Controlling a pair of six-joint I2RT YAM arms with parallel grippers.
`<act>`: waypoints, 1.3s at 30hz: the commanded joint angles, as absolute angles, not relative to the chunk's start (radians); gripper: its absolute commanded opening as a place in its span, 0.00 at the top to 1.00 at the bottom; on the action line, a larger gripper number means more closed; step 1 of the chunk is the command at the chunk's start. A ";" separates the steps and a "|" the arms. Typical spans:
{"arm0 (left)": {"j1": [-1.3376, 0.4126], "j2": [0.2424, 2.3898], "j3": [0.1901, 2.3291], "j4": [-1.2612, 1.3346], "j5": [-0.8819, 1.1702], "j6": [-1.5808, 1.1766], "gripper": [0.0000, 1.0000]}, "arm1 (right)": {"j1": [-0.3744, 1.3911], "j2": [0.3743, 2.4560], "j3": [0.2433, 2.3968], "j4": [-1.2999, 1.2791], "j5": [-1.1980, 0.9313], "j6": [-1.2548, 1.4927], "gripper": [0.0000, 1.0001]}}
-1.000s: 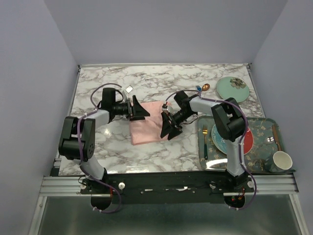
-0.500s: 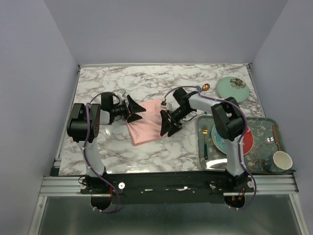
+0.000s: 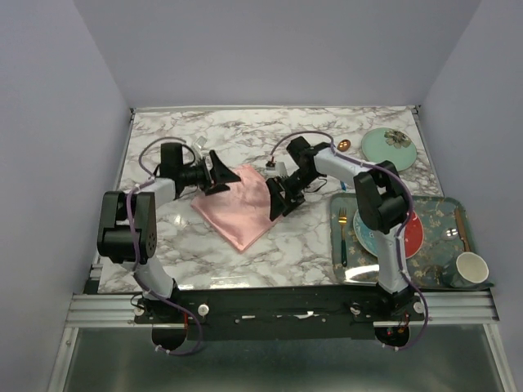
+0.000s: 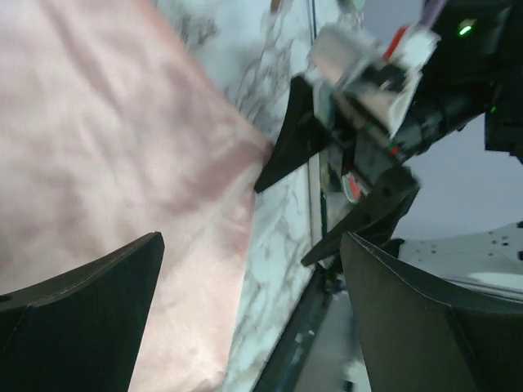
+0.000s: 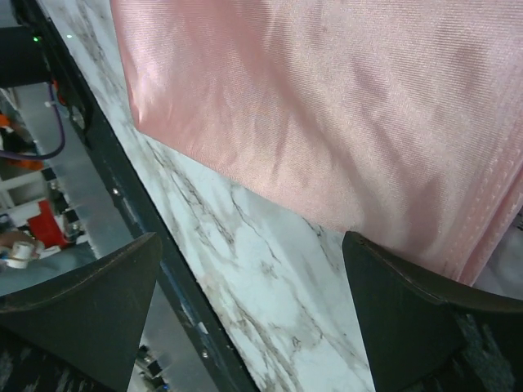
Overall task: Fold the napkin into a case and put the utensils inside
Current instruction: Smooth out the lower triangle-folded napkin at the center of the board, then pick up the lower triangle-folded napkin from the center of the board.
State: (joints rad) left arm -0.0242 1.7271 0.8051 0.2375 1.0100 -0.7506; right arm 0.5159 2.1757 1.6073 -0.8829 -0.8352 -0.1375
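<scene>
Napkin (image 3: 235, 211) has turned cornerwise, lying flat between left gripper (image 3: 222, 175) and right gripper (image 3: 276, 200), both with fingers released, spread wide.

Overhead from behind, wrist views close, all sharing napkin (image 3: 239, 211)

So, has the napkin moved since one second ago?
Yes. The napkin has turned into a diamond shape and shifted leftward, farther from the tray.
</scene>
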 commanded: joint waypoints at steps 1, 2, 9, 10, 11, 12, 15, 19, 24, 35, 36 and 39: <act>-0.029 1.669 1.143 -0.304 0.748 -0.186 0.01 | 0.509 2.090 1.600 -0.893 -0.793 -0.218 0.00; -0.029 1.689 1.190 -0.355 0.694 -0.136 0.01 | 0.509 2.073 1.591 -0.891 -0.792 -0.204 0.01; -0.034 1.859 1.391 -0.590 0.568 0.228 0.68 | 0.496 1.987 1.485 -0.845 -0.615 -0.109 0.31; -0.038 1.882 1.399 -0.624 0.558 0.254 0.70 | 0.492 1.988 1.482 -0.845 -0.609 -0.100 0.35; -0.041 1.888 1.405 -0.633 0.542 0.290 0.71 | 0.489 1.990 1.474 -0.845 -0.606 -0.078 0.41; -0.044 1.894 1.402 -0.643 0.535 0.305 0.71 | 0.486 1.991 1.476 -0.842 -0.604 -0.071 0.43; -0.052 1.904 1.381 -0.667 0.483 0.350 0.68 | 0.480 2.003 1.482 -0.836 -0.585 -0.045 0.45; -0.054 1.898 1.335 -0.701 0.433 0.382 0.68 | 0.466 2.032 1.489 -0.834 -0.546 -0.023 0.45; -0.072 1.835 1.198 -0.718 0.422 0.402 0.73 | 0.416 2.072 1.499 -0.836 -0.537 -0.021 0.44; -0.179 1.641 1.012 -0.790 0.471 0.399 0.87 | 0.379 2.131 1.600 -0.853 -0.637 -0.109 0.35; -0.186 1.629 1.014 -0.801 0.471 0.400 0.86 | 0.376 2.135 1.618 -0.857 -0.644 -0.124 0.34; -0.186 1.624 1.045 -0.886 0.543 0.446 0.73 | 0.376 2.167 1.660 -0.883 -0.660 -0.155 0.33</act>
